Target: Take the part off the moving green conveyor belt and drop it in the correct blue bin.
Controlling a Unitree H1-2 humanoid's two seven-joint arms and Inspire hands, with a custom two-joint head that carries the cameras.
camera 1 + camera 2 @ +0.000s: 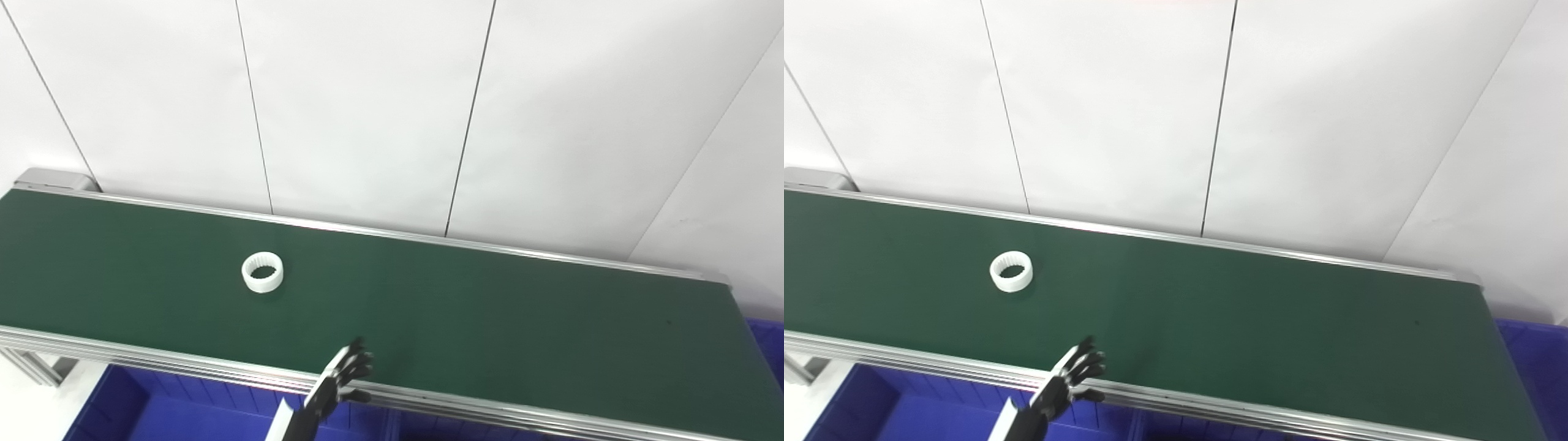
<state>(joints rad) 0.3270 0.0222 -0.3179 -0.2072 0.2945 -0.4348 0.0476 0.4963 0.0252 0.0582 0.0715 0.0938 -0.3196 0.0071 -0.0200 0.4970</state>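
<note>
A white ring-shaped part point(263, 273) with a toothed inner face lies flat on the green conveyor belt point(490, 306), left of its middle. My left hand point(344, 373) reaches up from the bottom edge over the belt's near rail. It is open, fingers spread, and holds nothing. The ring lies up and to the left of the fingertips, well apart from them. In the right eye view the same ring point(1011, 271) and left hand point(1072, 375) appear. My right hand is out of sight.
Blue bins sit below the belt's near rail point(153, 410) and past its right end point(768, 343). An aluminium rail point(184, 361) borders the belt's front. A white panelled wall point(367, 110) stands behind the belt.
</note>
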